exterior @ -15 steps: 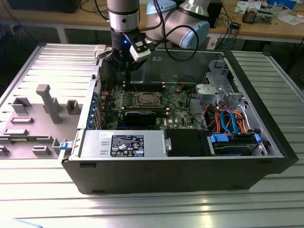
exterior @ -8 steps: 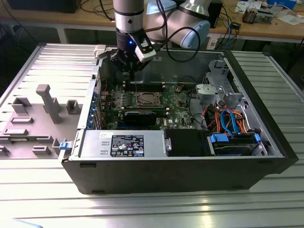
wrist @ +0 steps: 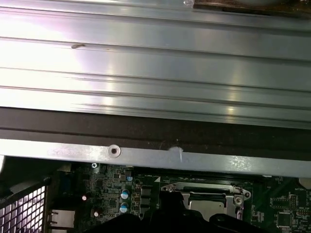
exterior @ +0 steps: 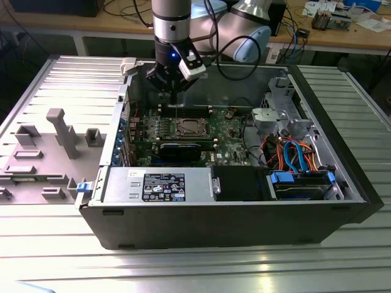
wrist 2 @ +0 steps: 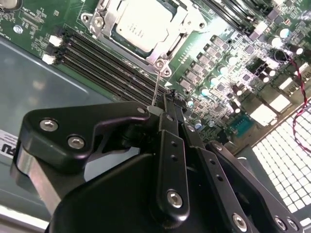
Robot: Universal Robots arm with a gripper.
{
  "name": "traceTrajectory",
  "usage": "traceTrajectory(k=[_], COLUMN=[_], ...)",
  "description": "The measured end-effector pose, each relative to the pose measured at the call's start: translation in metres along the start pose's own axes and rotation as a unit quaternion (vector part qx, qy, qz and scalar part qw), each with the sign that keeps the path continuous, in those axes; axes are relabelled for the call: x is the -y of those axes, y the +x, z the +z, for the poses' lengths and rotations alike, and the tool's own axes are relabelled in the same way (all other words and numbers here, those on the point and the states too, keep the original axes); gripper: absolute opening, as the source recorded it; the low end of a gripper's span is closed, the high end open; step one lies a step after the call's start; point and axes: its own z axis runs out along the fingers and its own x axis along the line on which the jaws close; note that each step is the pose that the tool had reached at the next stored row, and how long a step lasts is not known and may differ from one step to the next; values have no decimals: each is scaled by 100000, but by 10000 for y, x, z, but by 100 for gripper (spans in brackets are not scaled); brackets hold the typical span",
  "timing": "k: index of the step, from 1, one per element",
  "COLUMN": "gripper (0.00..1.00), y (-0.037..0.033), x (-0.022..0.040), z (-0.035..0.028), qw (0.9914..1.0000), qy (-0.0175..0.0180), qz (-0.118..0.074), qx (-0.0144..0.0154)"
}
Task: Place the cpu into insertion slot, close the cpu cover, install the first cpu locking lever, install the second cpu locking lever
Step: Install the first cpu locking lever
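Note:
The cpu (wrist 2: 140, 22) lies in the insertion slot (exterior: 186, 128) on the green board, its silver top showing through the window of the cpu cover (wrist 2: 171, 35), which lies flat over it. A thin steel cpu locking lever (wrist 2: 156, 85) rises from the socket's corner up to my gripper (wrist 2: 167, 103), whose black fingers are shut on its free end. In the exterior view my gripper (exterior: 176, 91) hangs just behind and above the socket, with the lever (exterior: 177, 102) standing upright below it. The first wrist view shows the socket (wrist: 206, 191) past the case wall.
Long memory slots (wrist 2: 107, 68) run beside the socket. A black graphics card (exterior: 180, 149) lies in front of it, then the power supply (exterior: 159, 183). Coloured cables (exterior: 293, 155) and drive bays fill the case's right. The case's metal wall (wrist: 155, 155) stands close behind. Grey fixtures (exterior: 61, 131) stand outside on the left.

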Motion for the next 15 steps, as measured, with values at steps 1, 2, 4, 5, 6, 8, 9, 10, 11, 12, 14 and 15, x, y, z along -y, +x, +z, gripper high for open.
traceTrajectory(k=[1,2,4,5,6,8,9,10,11,12,14,15], gripper=[11,11,11,11,11,11,11,11,11,11,11,11], y=[-12,-22,-41,-54,-69,-71,-71,-71,-71,-79,-88,-88], x=[1,2,3,4,5,6,5,6,6,4,1,0], z=[1,2,6,10,16,18,30,50,69,86,112,120], qw=[100000,100000,100000,100000,100000,100000,100000,99986,99960,99959,99956,99955], qy=[-3,-3,-13,-15,-15,-10,-21,19,45,42,47,51], qz=[3,1,0,-3,0,1,102,1670,2812,2867,2971,3011], qx=[-33,-56,-100,-128,-154,-166,-157,-144,-126,-125,-121,-127])
